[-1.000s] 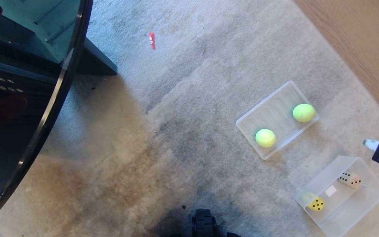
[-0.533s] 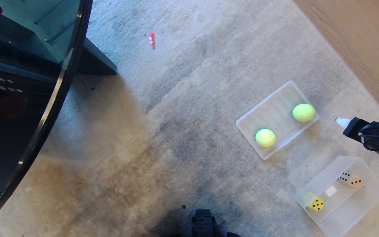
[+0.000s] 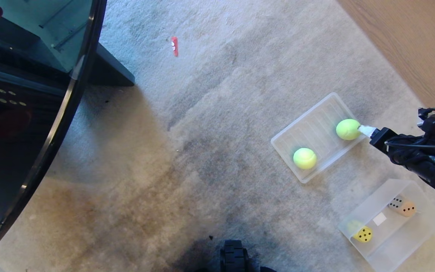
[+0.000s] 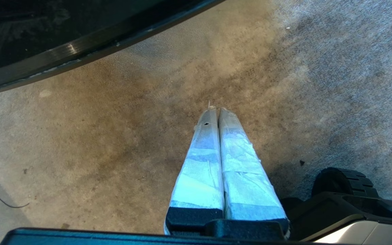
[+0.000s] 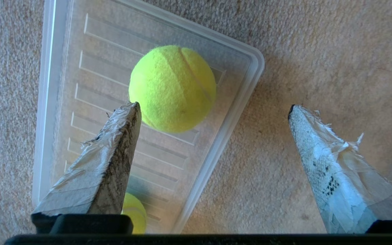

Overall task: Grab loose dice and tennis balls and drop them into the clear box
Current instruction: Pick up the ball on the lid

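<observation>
— Right gripper (image 5: 213, 109): where is it, and is it grasping anything?

— It hangs over the far corner of the flat, shallow, ridged clear plastic tray (image 3: 296, 132) on the beige carpet (image 3: 202, 151). Its two tape-wrapped fingers (image 5: 107, 160) are spread wide apart and nothing is between them. In the head view the black right arm reaches in from the right edge, and its white fingertip lies at the edge of the nearer fuzzy yellow-green tennis ball (image 3: 348, 129).

— How does that ball sit relative to the fingers?

— In the right wrist view the ball (image 5: 172, 88) lies in the tray just ahead of one fingertip, off to that finger's side rather than centred in the gap. The other finger is over bare carpet outside the tray's rim. I cannot tell whether the near fingertip touches the ball.

— The other ball?

— The second fuzzy yellow-green tennis ball (image 3: 304, 158) rests at the opposite end of the same tray, well apart from the gripper.

— And the box?

— The frosted translucent rectangular plastic box (image 3: 421, 234) stands on the carpet near the tray, below the right arm in the head view. Inside are a yellow die with black dots (image 3: 363, 234) and a tan die (image 3: 403, 206), at opposite ends.

— Left gripper (image 4: 216, 110)?

— Parked high over the carpet, fingers pressed together, empty.
</observation>
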Controlling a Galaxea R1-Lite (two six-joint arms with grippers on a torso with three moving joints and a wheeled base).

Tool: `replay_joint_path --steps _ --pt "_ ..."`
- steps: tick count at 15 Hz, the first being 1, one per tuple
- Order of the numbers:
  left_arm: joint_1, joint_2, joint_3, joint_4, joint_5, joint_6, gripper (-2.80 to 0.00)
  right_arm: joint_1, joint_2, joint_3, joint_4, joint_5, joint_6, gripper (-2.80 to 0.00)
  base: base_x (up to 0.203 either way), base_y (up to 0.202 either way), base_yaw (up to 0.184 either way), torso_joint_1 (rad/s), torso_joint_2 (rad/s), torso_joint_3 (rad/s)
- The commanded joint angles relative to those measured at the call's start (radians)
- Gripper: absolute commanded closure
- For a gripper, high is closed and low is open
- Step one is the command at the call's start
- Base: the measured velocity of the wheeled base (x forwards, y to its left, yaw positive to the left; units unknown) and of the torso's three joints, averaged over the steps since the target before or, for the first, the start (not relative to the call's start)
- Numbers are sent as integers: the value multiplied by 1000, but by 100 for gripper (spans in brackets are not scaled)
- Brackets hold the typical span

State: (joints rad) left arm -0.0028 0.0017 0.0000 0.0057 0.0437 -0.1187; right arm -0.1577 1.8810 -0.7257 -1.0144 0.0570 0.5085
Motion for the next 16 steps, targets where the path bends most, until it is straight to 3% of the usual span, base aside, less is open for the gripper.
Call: replay_joint_path --steps 1,8,16 --pt "0 0 0 0 1 -1 0 3 39 -30 -6 13 9 -280 0 0 0 0 0 0" --pt "0 0 0 0 1 -1 0 -3 111 -136 -7 88 75 -280 0 0 0 0 0 0" --pt "0 0 0 0 1 -1 0 10 166 -176 -7 145 82 -280 0 0 0 0 0 0"
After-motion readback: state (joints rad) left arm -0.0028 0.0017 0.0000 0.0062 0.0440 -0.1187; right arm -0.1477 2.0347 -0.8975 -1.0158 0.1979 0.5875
